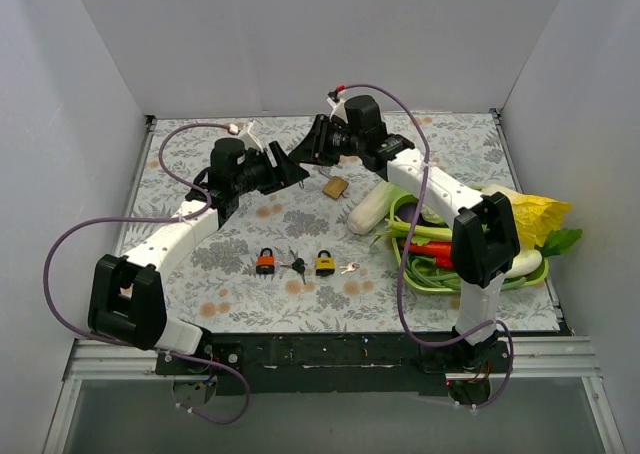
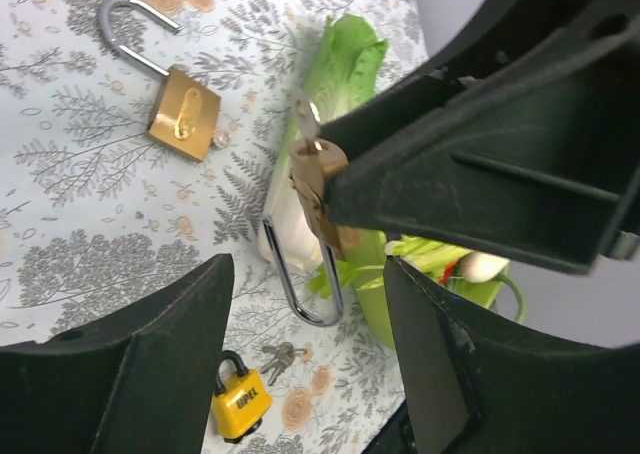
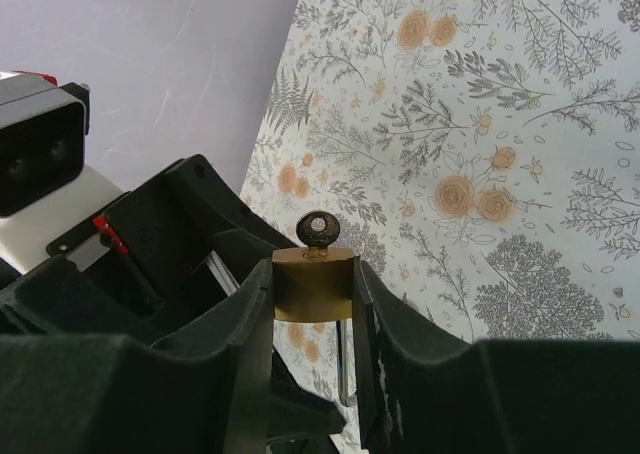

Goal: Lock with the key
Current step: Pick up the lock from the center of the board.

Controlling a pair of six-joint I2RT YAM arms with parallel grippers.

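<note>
My right gripper (image 3: 312, 274) is shut on the body of a brass padlock (image 3: 312, 292) and holds it above the mat. A key (image 3: 319, 230) sticks out of the body, and the long steel shackle (image 3: 343, 366) hangs below it. In the left wrist view the same padlock (image 2: 318, 189), key (image 2: 305, 116) and shackle (image 2: 300, 286) sit just ahead of my left gripper (image 2: 308, 266), which is open and empty with its jaws either side of the shackle. In the top view my left gripper (image 1: 293, 170) and right gripper (image 1: 306, 152) meet at the back centre. I cannot tell whether the shackle is seated.
A second brass padlock (image 1: 335, 187) lies open on the mat and also shows in the left wrist view (image 2: 185, 109). An orange padlock (image 1: 265, 263), a yellow padlock (image 1: 325, 264) and loose keys (image 1: 297, 266) lie in front. A green tray (image 1: 420, 282) of vegetables stands right, with a pale vegetable (image 1: 368, 212) beside it.
</note>
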